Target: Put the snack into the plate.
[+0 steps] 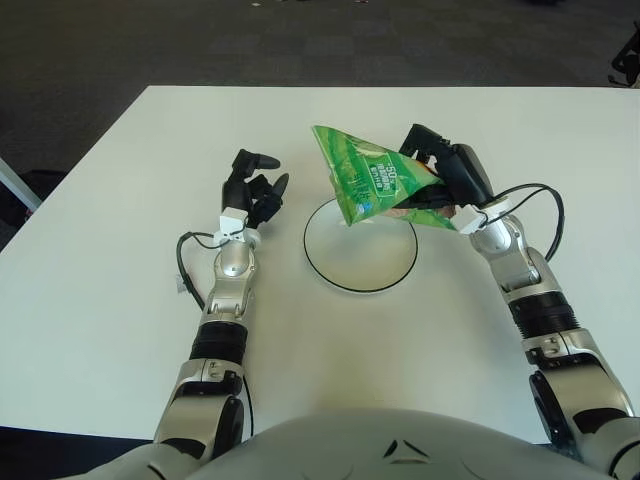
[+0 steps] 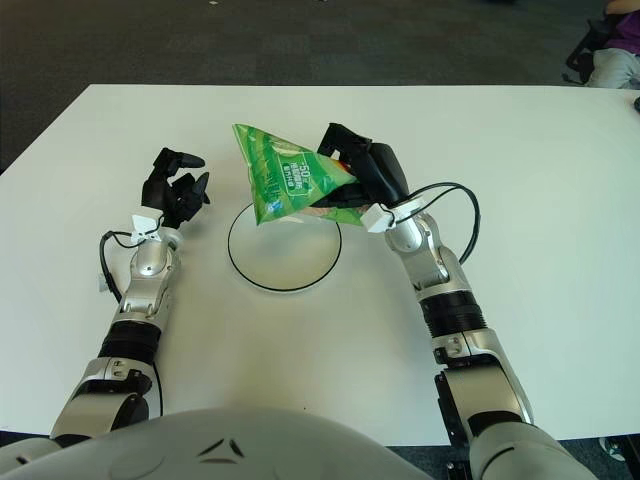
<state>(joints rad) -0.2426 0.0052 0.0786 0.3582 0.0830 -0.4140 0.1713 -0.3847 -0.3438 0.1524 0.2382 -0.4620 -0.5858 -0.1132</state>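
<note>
A green snack bag [image 1: 368, 182] hangs in the air over the far edge of the white plate [image 1: 350, 265], tilted with one corner pointing up and left. My right hand [image 1: 440, 180] is shut on the bag's right end, just above the plate's right rim. The bag hides the far part of the plate. My left hand [image 1: 257, 190] is raised to the left of the plate with its fingers relaxed and holding nothing.
The plate, with a thin black rim, sits on a white table [image 1: 110, 280]. The table's far edge borders a dark carpet floor [image 1: 200, 40]. A black cable [image 1: 545, 210] loops beside my right wrist.
</note>
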